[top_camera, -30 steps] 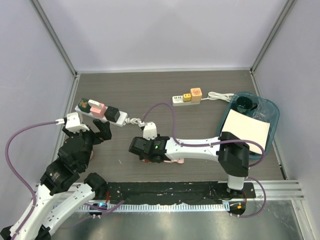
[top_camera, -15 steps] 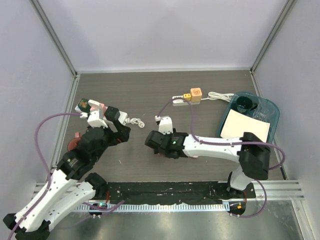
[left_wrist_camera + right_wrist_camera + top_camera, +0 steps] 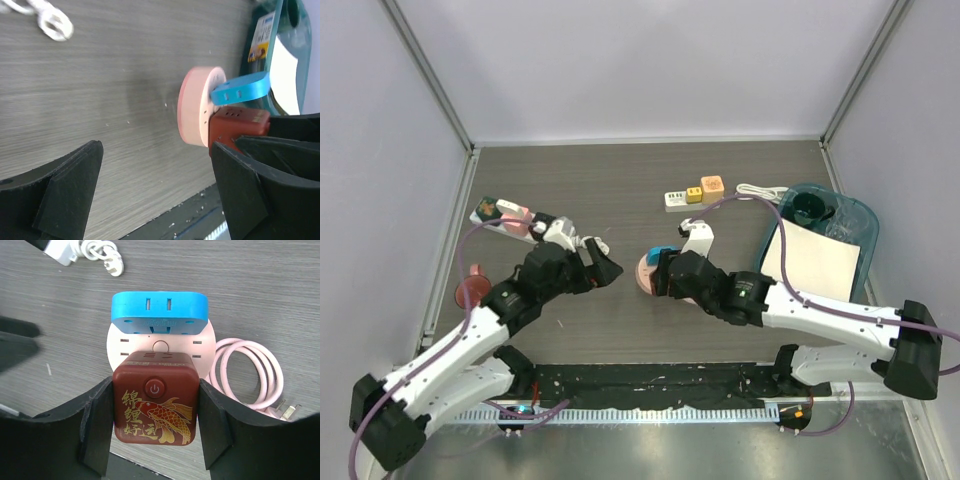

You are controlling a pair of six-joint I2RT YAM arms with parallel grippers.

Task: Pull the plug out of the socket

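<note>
The right fingers [image 3: 97, 427] clamp the red fish-printed plug [image 3: 154, 410], seated in the pink round socket [image 3: 117, 345] beside a blue adapter [image 3: 159, 312]. The left fingers [image 3: 70, 192] gape wide near that socket, probably to brace it.

- The left arm [image 3: 450, 350] is stretched diagonally from its base toward the centre, with the wrist turned rightward.
- The left gripper [image 3: 155, 155] is held wide open, and nothing is gripped between its fingers [image 3: 70, 195].
- The right arm [image 3: 825, 312] is laid low and extended leftward.
- The right gripper [image 3: 658, 272] is closed on a red plug [image 3: 154, 412], with both fingers seemingly pressed flat against its sides.
- The two grippers are pointed at each other, near but apart.
</note>
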